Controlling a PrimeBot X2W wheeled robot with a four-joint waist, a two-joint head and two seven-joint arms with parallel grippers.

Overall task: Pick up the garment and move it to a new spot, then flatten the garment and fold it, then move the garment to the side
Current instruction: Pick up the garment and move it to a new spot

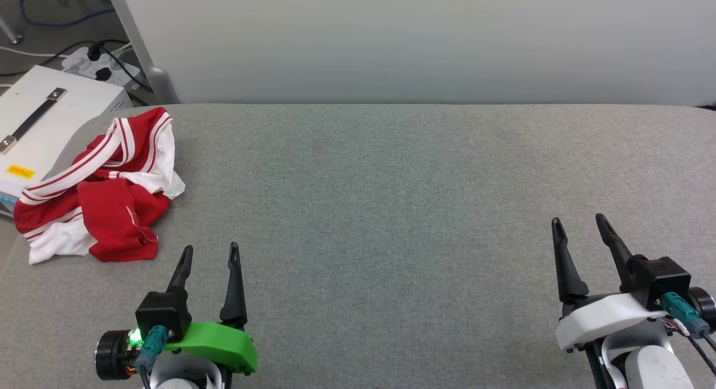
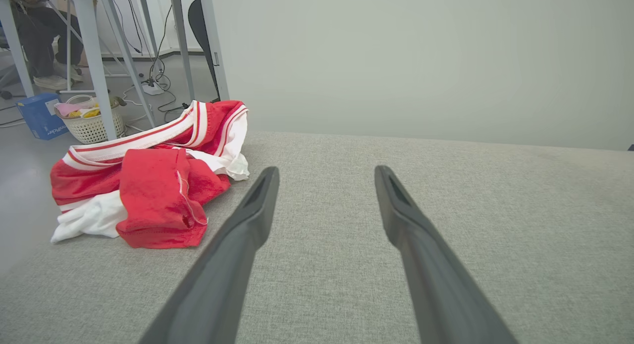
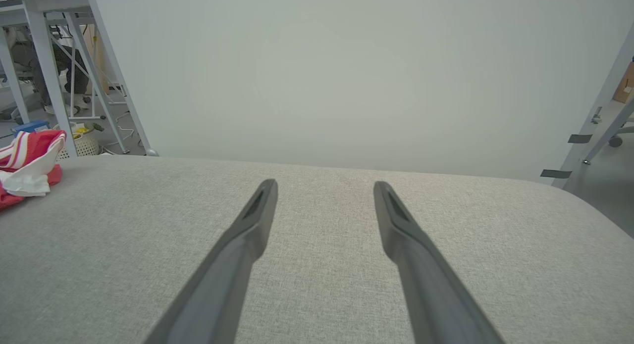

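Fingers number four, two dark ones on each gripper, and both pairs stand spread apart with nothing between them. The left gripper is at the near left of the grey counter, and the right gripper is well apart at the near right. One garment, red with white striped trim, lies crumpled at the counter's far left edge, just beyond the left gripper and not touching it. Its folds bury the front, and the right wrist view cuts it off at the frame's edge. One white box with a black handle sits partly behind it.
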